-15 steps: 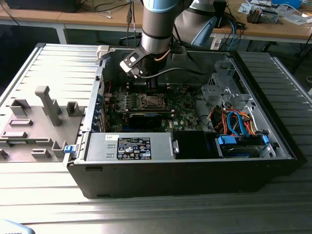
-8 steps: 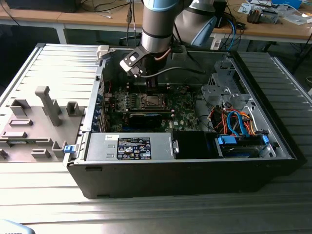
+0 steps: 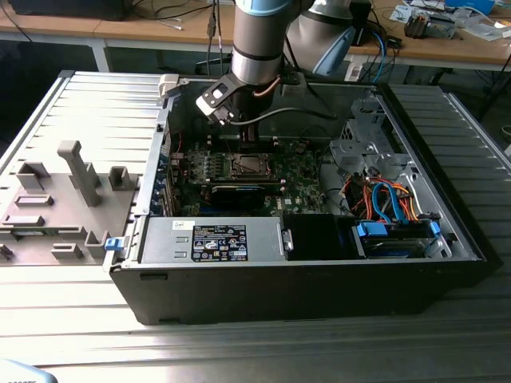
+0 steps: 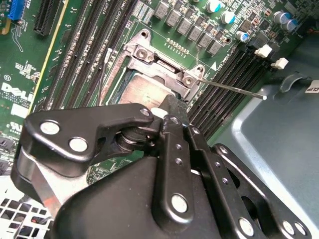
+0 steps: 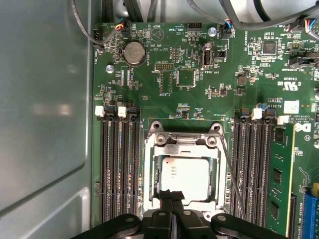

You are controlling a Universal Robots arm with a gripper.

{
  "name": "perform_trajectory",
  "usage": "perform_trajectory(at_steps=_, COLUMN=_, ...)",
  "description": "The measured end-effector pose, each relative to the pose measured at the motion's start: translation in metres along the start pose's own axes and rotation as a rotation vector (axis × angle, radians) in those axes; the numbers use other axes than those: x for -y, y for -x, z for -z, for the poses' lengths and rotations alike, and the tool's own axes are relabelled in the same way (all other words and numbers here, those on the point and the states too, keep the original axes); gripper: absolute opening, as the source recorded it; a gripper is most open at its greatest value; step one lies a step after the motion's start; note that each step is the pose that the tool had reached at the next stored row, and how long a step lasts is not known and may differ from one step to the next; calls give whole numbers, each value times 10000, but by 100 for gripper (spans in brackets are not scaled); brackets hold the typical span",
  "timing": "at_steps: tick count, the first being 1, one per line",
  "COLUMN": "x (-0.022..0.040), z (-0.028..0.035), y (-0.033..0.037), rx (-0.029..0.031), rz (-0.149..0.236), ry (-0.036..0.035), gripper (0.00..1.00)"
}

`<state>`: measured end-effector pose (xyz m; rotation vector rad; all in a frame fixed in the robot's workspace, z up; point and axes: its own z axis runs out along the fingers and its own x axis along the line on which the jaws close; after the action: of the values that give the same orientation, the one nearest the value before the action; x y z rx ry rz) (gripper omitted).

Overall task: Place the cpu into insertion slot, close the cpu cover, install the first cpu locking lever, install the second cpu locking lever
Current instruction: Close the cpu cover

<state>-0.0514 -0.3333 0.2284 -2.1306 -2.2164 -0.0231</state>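
Fingers: my fingers are pressed together, nothing pinched between them.
Where I am: down inside the open computer case on the worktop, tips right at one edge of the cpu cover. I cannot tell whether I am touching it.
Cpu: the cpu lies flat in the insertion slot on the green motherboard, its pale metal top showing through the cover's window.
Cover: down over the chip, framing it on all sides.
Lever: one thin wire locking lever stands free, not tucked in. In the second wrist view it juts out from the socket corner.
Key relation: that lever lies off to the side of my tips, toward the fitted memory module. Its long axis runs along that socket edge, splaying outward.
Progress, as I judge it: chip seated, cover shut, this lever unlatched.
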Motion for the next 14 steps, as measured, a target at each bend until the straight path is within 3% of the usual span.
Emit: perform_trajectory(at_steps=14, x=1, z=40, y=-2, rx=0, rz=0, ry=0, gripper=11)
